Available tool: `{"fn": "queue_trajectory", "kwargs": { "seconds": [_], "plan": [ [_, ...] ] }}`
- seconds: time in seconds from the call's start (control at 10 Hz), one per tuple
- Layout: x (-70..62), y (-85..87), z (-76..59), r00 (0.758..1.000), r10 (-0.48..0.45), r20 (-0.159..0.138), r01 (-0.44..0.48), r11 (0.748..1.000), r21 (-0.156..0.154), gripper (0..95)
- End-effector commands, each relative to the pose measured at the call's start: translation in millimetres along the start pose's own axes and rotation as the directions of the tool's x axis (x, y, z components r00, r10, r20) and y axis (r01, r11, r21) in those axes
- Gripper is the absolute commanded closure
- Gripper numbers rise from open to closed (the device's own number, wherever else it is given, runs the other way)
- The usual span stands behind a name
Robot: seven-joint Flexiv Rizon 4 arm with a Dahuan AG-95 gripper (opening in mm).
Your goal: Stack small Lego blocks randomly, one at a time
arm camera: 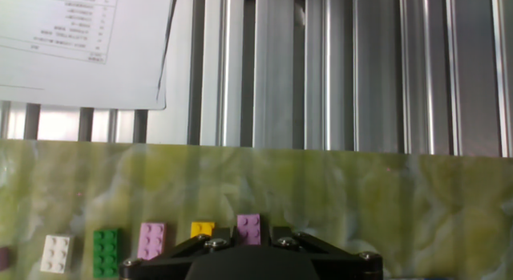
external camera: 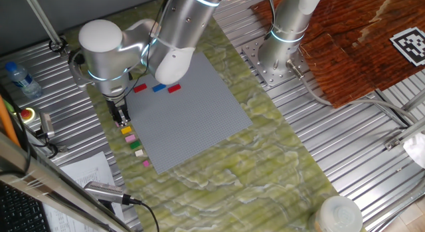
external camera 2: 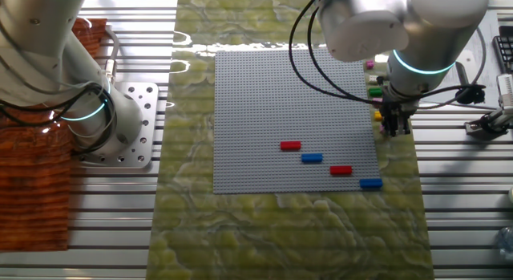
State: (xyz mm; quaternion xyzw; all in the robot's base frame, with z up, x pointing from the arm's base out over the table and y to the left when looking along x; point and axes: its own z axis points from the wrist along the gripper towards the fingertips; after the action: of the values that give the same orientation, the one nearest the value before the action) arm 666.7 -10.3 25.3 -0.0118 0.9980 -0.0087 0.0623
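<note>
**Gripper low over the loose-brick row at the baseplate edge**

Hand view, nearest first: we see the gripper (arm camera: 264,248) body filling the bottom edge, with a pink brick (arm camera: 249,229) right at its front. Whether the jaws grip it or merely stand beside it we cannot tell; fingertips are hidden. Alongside, in a row on the green marbled mat (arm camera: 401,200): a yellow brick (arm camera: 202,229), a second pink brick (arm camera: 151,240), a green brick (arm camera: 107,252), a cream brick (arm camera: 56,253). Beyond the mat, ribbed metal table (arm camera: 337,71) and a printed sheet (arm camera: 80,47).

From one fixed view, the gripper (external camera: 120,116) hangs just off the grey baseplate (external camera: 186,119) edge. Farther in on the baseplate, from the other fixed view: two red bricks (external camera 2: 290,145) (external camera 2: 341,170) and a blue brick (external camera 2: 312,158), apart; another blue brick (external camera 2: 370,183) near the corner.
</note>
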Motion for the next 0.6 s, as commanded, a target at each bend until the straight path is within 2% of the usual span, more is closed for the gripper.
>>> {"fn": "queue_trajectory", "kwargs": {
  "seconds": [0.1,0.2,0.3,0.4,0.6],
  "plan": [
    [9.8,2.4,-21.6,1.000,-0.013,-0.007,0.013,1.000,-0.004,95.0],
    [12.1,2.8,-23.2,1.000,-0.014,-0.007,0.014,1.000,-0.004,95.0],
    [28.3,5.4,-30.0,1.000,-0.022,-0.011,0.022,1.000,-0.004,95.0],
    [45.6,6.3,-34.0,0.999,-0.022,-0.029,0.022,1.000,-0.002,95.0],
    [79.4,6.7,-33.6,0.999,-0.026,-0.034,0.026,1.000,-0.002,95.0]
  ]
}}
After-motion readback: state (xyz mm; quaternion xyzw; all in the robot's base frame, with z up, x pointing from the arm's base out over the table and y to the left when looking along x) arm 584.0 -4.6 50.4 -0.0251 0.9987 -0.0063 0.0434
